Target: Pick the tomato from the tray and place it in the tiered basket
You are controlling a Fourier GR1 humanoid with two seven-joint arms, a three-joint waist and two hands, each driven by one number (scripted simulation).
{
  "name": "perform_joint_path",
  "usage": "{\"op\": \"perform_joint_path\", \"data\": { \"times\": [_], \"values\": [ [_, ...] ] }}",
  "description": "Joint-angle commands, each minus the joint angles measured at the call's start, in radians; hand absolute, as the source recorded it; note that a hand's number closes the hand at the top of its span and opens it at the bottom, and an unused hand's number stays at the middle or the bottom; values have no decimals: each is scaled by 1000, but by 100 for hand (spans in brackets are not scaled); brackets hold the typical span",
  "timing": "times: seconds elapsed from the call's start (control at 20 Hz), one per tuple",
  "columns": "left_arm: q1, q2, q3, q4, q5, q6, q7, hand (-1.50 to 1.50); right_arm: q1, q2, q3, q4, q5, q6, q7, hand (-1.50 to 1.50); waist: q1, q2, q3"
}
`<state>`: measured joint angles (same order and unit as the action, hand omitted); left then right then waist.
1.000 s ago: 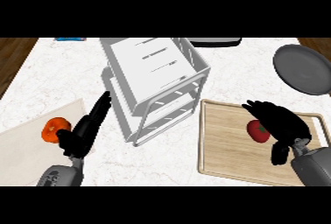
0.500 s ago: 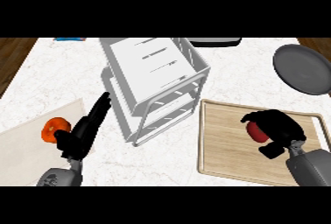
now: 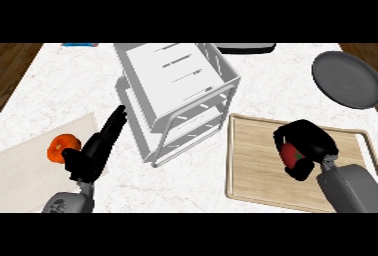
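On the light wooden tray [image 3: 255, 165] at the right of the white marbled counter [image 3: 66, 85], the right hand [image 3: 306, 145] was down and curled over the round red tomato [image 3: 289, 154], black fingers wrapped across its top and side so that only a slice of red with a green stem spot showed beneath the palm. Tomato on the tray's surface or just off it? Could not tell, the hand hid the underside. Just left of the tray stood the white wire tiered basket [image 3: 177, 100], its flat upper shelf bare and tilted toward the view. Across on the far side, the left hand [image 3: 100, 150] lay with its fingers straight, pointing up toward the basket's lower corner, holding nothing. Beside it, an orange round fruit [image 3: 63, 148] sat on a pale beige mat [image 3: 29, 170], touching the hand's edge or very near it. Up at the right edge sat a dark grey round plate [image 3: 345, 79], well apart from the tray.
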<state>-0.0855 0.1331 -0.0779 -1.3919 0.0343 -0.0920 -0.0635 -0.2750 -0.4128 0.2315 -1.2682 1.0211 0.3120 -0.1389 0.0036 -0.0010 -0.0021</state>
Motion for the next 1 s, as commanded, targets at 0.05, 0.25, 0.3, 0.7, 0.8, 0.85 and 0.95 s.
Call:
{"op": "perform_joint_path", "data": {
  "times": [0.05, 0.25, 0.3, 0.7, 0.8, 0.85, 0.95],
  "values": [
    [-50, -60, -23, 44, -40, 25, -12, 0, 10, 11, -32, -80, 13, 26, -9, 150, -6, 1, 2],
    [19, -1, 36, 14, -9, 22, -16, 0, 170, 193, -116, -117, 65, -88, 441, 150, -87, -24, -2],
    [27, 5, 53, 9, 0, 28, -15, 0, 221, 214, -143, -109, 73, -124, 499, 150, -122, -30, -2],
    [117, 28, 83, -41, 14, 30, -19, 0, 339, 407, -189, -368, 97, -406, 874, 150, -173, -53, -3],
    [142, 32, 77, -43, 16, 15, -29, 0, 339, 409, -133, -467, 64, -484, 934, 150, -145, -54, -1],
    [119, 16, 70, -33, 8, 30, -23, 0, 341, 410, -92, -517, 89, -530, 950, 150, -152, -50, -2],
    [107, 12, 55, -41, 9, 18, -12, 0, 327, 411, -21, -616, 151, -558, 1036, 150, -131, -47, -5]
  ]
}}
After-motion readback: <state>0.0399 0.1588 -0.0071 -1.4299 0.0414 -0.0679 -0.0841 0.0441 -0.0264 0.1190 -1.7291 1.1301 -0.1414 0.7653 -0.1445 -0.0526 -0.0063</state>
